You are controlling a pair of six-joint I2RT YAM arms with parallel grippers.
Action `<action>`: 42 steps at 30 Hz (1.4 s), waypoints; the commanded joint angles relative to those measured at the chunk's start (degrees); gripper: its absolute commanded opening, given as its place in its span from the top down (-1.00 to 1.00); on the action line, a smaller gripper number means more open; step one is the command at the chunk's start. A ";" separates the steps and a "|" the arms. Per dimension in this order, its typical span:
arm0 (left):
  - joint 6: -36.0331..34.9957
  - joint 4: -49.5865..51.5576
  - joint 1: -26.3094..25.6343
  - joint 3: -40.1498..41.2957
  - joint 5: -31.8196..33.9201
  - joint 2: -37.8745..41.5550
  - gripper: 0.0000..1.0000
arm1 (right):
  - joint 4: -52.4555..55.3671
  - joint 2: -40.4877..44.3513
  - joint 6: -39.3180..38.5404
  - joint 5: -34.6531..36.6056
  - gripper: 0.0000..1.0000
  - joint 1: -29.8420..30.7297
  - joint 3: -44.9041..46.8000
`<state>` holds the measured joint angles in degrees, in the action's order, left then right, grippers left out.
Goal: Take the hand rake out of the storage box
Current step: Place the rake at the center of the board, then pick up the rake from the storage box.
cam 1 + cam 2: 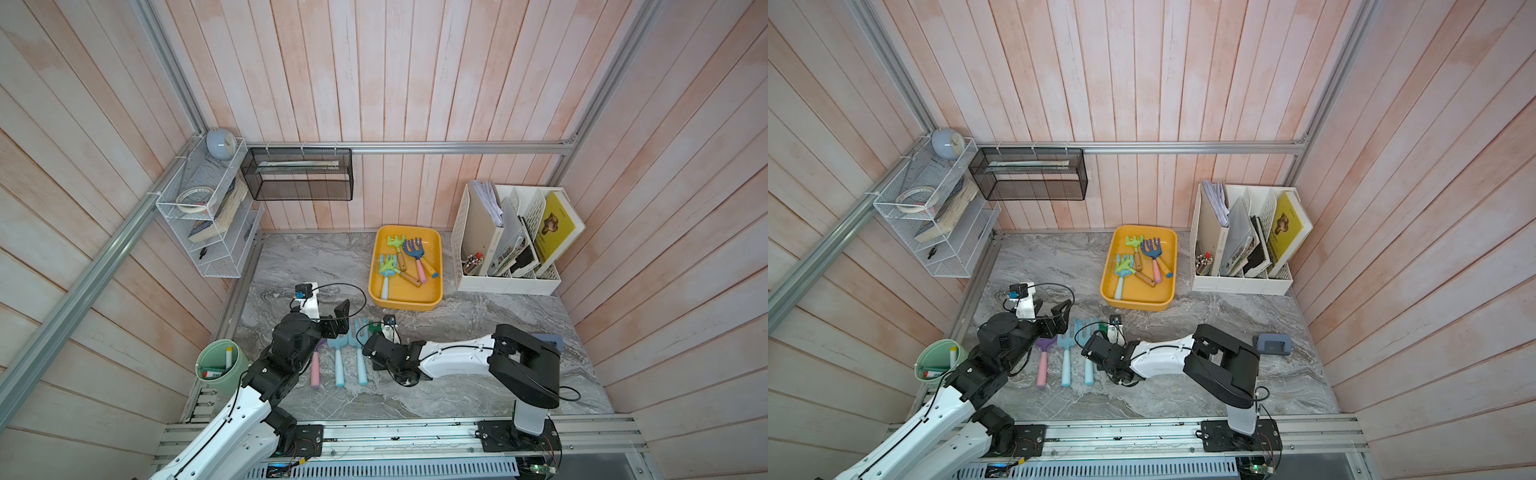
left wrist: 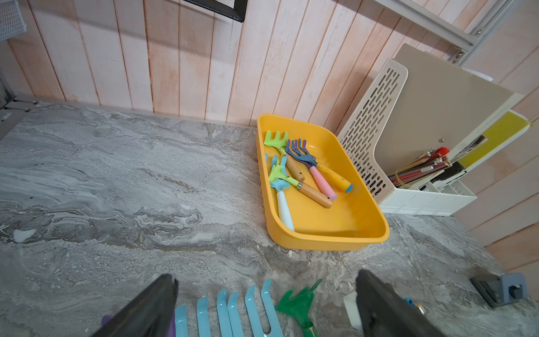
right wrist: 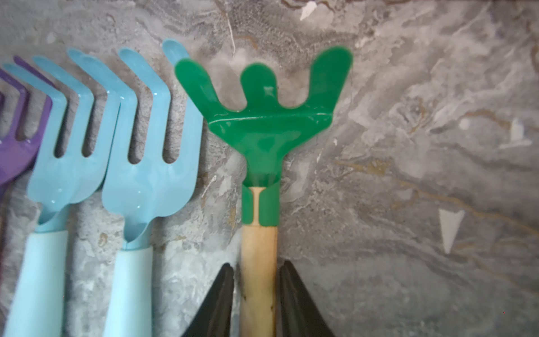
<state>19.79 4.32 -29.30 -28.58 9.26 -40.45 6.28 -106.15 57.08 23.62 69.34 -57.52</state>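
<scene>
Marble tabletop [image 1: 457, 316]: green hand rake [image 3: 262, 131] laid w/ three more rakes [image 1: 338, 361], right gripper [image 3: 257, 264] jaws slightly parted round its handle, left gripper [image 2: 265, 277] jaws spread wide; several rakes [image 1: 409, 259] left in storage box [image 1: 405, 306].

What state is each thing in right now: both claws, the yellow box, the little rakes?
storage box: on the table, five rakes piled inside.
green rake: flat on the table, outside the storage box.
light blue rakes: two, flat beside the green rake.
purple rake: flat beside the light blue rakes.
left gripper: open wide, empty.
right gripper: open, astride the green rake's wooden handle.
</scene>
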 commanded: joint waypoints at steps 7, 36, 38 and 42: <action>0.25 -0.26 0.12 0.72 0.08 -0.45 -1.00 | 5.68 1.39 -0.02 0.86 -0.45 0.27 -0.59; 10.31 16.95 -9.55 -64.11 -3.52 -76.69 -0.13 | 6.06 66.98 -19.06 5.89 -0.96 -18.98 33.11; 10.44 18.45 -9.42 -69.15 -6.02 -81.48 -0.14 | 6.44 67.01 -18.99 5.51 -0.96 -18.94 32.97; 11.10 22.57 -9.12 -76.63 -6.62 -88.41 -0.18 | 6.14 69.86 -18.65 4.98 -0.96 -19.00 34.30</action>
<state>29.56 22.24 -38.74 -101.60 4.23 -126.58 11.75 -38.15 39.09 29.63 50.68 -23.70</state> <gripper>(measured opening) 0.586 0.981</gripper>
